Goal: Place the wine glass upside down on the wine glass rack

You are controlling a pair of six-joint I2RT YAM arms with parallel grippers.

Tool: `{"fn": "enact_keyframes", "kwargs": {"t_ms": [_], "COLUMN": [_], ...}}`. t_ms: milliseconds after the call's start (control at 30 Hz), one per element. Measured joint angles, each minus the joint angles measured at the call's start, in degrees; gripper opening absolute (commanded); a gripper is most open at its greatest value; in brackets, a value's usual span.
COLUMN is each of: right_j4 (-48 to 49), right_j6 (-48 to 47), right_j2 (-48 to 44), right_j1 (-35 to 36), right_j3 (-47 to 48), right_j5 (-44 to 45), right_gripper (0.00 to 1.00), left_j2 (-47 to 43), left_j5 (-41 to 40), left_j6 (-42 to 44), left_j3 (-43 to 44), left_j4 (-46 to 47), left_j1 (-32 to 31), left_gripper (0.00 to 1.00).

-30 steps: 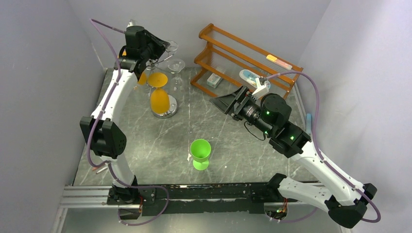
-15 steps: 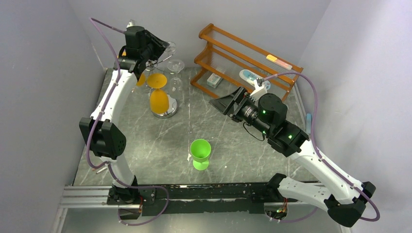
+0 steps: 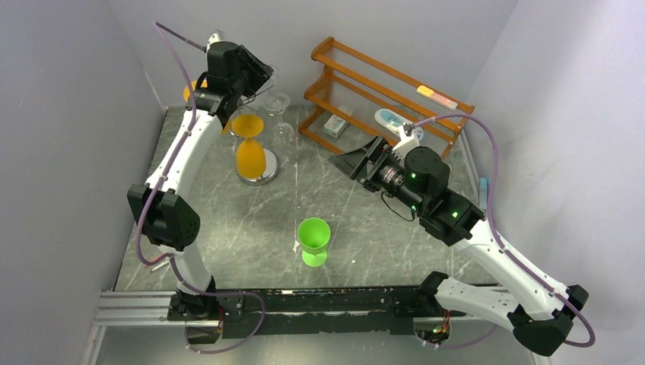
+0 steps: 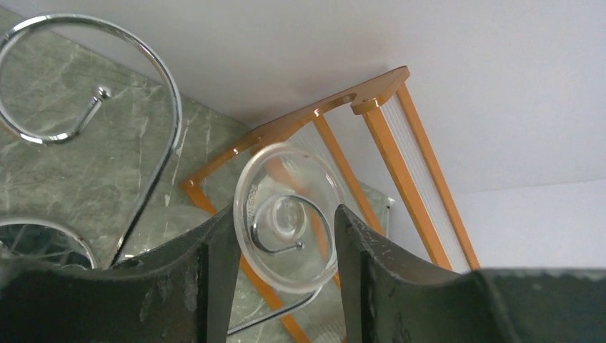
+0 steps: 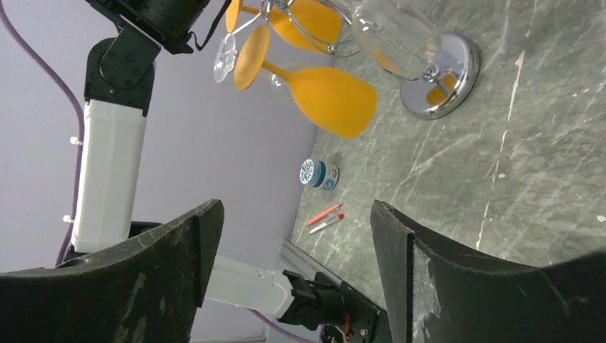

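My left gripper (image 4: 284, 236) is up at the top of the wine glass rack (image 3: 268, 176), at the back left of the table (image 3: 228, 220). The wine glass (image 4: 286, 218) is right between its fingers (image 4: 207, 279). In the left wrist view I see only the clear round foot, face on, with a curl of the rack's silver wire showing through it. The rest of the glass is hidden below my fingers. The foot's rim meets the inner edge of each finger, or comes very near it. I cannot tell whether I am pinching it or merely framing it. Another scroll arm curls away to the upper left of the foot, apart from it.

From above, the left gripper sits among the scroll arms, over an orange glass (image 3: 249, 156) that hangs bowl down above the mirrored base. The clear foot is hard to pick out there.

My right gripper (image 5: 293, 236) hangs with its jaws spread wide and nothing between them, near the wooden shelf (image 3: 380, 91) and well apart from the rack. A green cup (image 3: 313, 239) stands upright at mid table, away from both grippers.
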Motion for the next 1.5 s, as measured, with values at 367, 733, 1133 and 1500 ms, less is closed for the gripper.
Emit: {"fn": "enact_keyframes", "kwargs": {"t_ms": [367, 733, 1133, 1500], "right_j4": [-0.48, -2.91, -12.74, -25.20], "right_j6": [0.02, -1.01, -14.25, -27.10], "right_j2": [-0.35, 0.09, 7.69, 18.40], "right_j1": [0.00, 0.00, 0.28, 13.55], "right_j3": [0.00, 0.11, 7.10, 7.52], "right_j5": [0.13, 0.28, 0.04, 5.99], "right_gripper": [0.79, 0.80, 0.79, 0.78], "left_j2": [-0.04, -9.44, -26.49, -44.02], "left_j5": [-9.09, -13.81, -3.06, 15.56], "left_j6": [5.84, 9.33, 15.63, 24.81], "left_j3": [4.11, -0.46, -14.23, -28.11], "left_j4": [-4.11, -5.84, -3.78, -4.63], "left_j1": [-3.54, -3.98, -4.02, -4.02], "left_gripper": [0.64, 0.65, 0.73, 0.96]}}
